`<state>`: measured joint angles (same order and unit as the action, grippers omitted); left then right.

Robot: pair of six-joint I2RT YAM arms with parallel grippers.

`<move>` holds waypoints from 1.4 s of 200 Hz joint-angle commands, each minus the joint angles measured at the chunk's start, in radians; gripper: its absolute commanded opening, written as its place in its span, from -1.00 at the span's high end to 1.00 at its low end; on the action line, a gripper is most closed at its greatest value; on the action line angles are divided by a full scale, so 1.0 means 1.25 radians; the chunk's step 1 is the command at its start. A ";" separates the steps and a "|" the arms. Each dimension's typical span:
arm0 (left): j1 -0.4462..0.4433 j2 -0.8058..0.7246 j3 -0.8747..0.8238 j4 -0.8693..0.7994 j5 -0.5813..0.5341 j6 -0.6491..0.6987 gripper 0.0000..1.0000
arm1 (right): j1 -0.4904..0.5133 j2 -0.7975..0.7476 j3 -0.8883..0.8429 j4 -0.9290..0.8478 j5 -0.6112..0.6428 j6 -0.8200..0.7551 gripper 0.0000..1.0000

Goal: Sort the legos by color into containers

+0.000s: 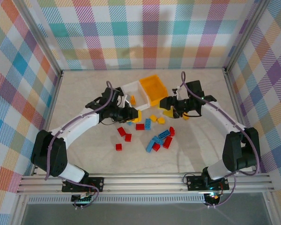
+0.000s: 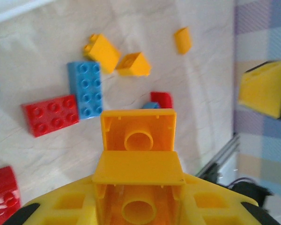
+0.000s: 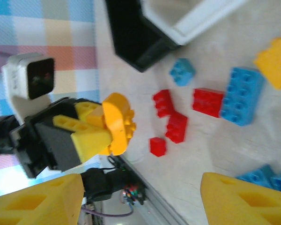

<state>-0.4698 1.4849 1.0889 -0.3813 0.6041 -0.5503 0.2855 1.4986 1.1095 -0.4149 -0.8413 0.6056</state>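
You've got the containers (image 1: pixel 139 87) in a row, upright and open-topped; one yellow-orange brick (image 1: pixel 132 100) sits in the white bin (image 1: pixel 129 87). Red, blue and yellow-orange legos (image 1: pixel 148 123) lie scattered loose just in front of the containers.

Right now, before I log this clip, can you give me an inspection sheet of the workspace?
Surface: pale marbled tabletop, no spills seen.
Job's things: black bin, white bin and yellow-orange bin in a row; red bricks, blue bricks and yellow bricks loose in front of them.
Clutter: nothing seen.
Grippers: left gripper shut on a yellow-orange brick; right gripper open, empty.
Cables: purple cables run along both arms.
Surroundings: plaid walls, metal frame rail.
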 commanded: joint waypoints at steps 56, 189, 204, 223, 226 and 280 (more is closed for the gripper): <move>0.026 -0.054 0.015 0.203 0.172 -0.214 0.67 | 0.081 0.028 0.005 0.223 -0.131 0.124 -0.30; 0.026 -0.090 -0.015 0.284 0.197 -0.316 0.35 | 0.112 0.046 -0.056 0.414 -0.128 0.244 -0.15; 0.026 -0.091 -0.022 0.275 0.192 -0.312 0.36 | 0.111 0.041 -0.074 0.417 -0.123 0.247 -0.15; 0.026 -0.091 -0.030 0.277 0.191 -0.315 0.35 | 0.112 0.036 -0.090 0.426 -0.115 0.252 -0.14; 0.026 -0.091 -0.031 0.277 0.192 -0.315 0.34 | 0.112 0.036 -0.091 0.426 -0.115 0.252 -0.14; 0.026 -0.081 -0.029 0.276 0.199 -0.312 0.47 | 0.112 0.047 -0.115 0.442 -0.107 0.261 -0.11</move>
<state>-0.4423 1.4124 1.0473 -0.0788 0.8104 -0.9279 0.4149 1.5536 0.9936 0.1253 -0.9962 0.9257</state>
